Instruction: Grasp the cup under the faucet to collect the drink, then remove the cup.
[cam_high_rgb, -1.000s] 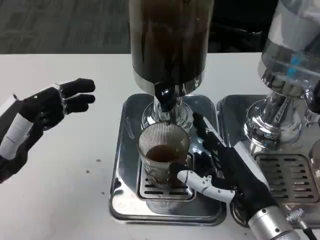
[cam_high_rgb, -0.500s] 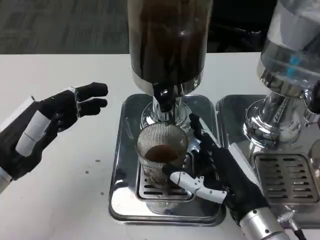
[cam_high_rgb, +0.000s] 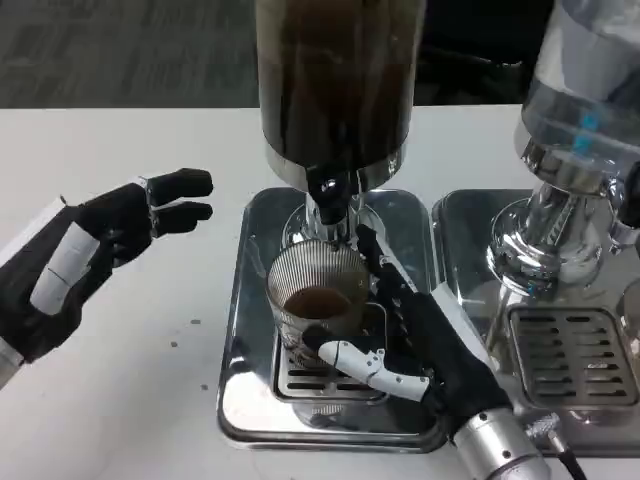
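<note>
One ribbed clear cup (cam_high_rgb: 318, 300), part full of brown drink, is sitting at frame centre on the grille of a steel tray (cam_high_rgb: 240, 370), right under the faucet (cam_high_rgb: 331, 197) of a dark-filled dispenser (cam_high_rgb: 337, 80). The right hand (cam_high_rgb: 405, 335) is wrapping around the cup's right side, grasping it. The left hand (cam_high_rgb: 110, 235) is hovering at left, fingers loosely apart, holding nothing. A second dispenser (cam_high_rgb: 580, 110) is standing at the right edge.
</note>
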